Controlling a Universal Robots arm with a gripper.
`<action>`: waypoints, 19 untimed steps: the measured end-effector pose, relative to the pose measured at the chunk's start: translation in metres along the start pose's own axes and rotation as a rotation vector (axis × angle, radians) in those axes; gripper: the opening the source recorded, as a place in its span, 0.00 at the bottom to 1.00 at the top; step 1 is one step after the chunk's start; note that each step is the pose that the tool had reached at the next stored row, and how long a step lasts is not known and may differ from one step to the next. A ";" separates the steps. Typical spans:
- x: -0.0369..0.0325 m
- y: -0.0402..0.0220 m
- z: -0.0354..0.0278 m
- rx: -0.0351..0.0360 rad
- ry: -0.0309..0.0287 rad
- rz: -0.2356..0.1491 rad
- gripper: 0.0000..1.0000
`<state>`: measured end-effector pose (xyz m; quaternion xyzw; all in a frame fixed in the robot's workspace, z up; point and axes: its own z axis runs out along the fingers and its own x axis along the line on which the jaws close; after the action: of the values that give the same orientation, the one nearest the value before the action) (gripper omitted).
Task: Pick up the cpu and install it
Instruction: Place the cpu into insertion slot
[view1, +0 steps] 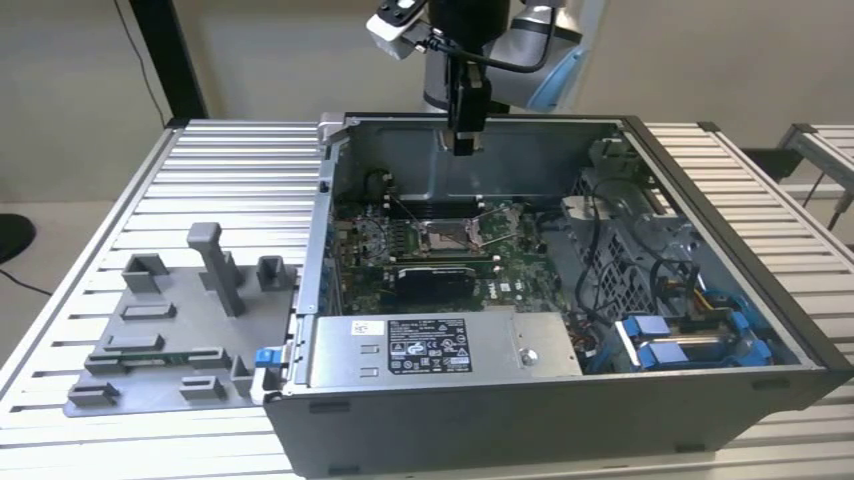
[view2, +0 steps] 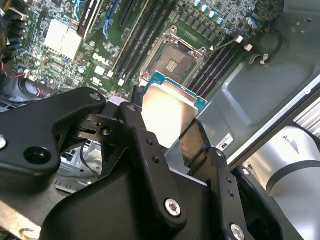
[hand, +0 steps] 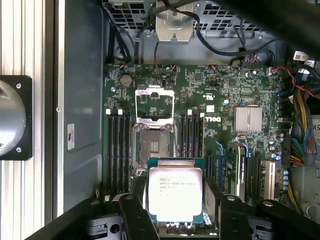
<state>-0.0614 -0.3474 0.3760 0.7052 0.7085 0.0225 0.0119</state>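
A: Okay, claw state?

B: The black two-finger claw (hand: 176, 219) is closed to chip width. It pinches the small flat square cpu with the silvery metal top and green rim (hand: 175, 192) by two opposite edges. The fingers (hand: 133, 214) press on the sides and the lid face is bare.

A: Where's the chip?

B: In the air, held over the green motherboard (hand: 210, 87) inside the open dark-grey metal computer case (view1: 534, 420). In the exterior view the claw (view1: 463, 140) hangs at the upper middle of the frame, above the case's open top. The square metal-framed socket (hand: 154, 145) is on the board, apart from the chip. Its hinged load frame (hand: 155, 102) is flipped up and the seat is bare, so it's not installed yet.

A: Handling?

B: My guess is light, thin and stiff, with no flex. The lid is smooth and the edges are narrow, so it could slip or tilt in a pinch. The contacts underneath are probably fragile. Opposite edges are the right hold, keeping off the underside and staying level.

A: Anything else?

B: Grey plastic fixture blocks (view1: 174, 330) sit at the lower left of the exterior frame. They rest on the slatted aluminium desk (view1: 200, 170), on the exterior view's left of the case.
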 end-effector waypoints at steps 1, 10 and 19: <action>0.0000 0.0000 0.0000 0.0000 0.0000 0.000 0.00; 0.0013 0.0006 0.0036 -0.0001 0.0080 0.000 0.00; 0.0030 0.0013 0.0122 -0.0001 0.0274 0.001 0.00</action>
<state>-0.0595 -0.3442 0.3639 0.7053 0.7082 0.0322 0.0022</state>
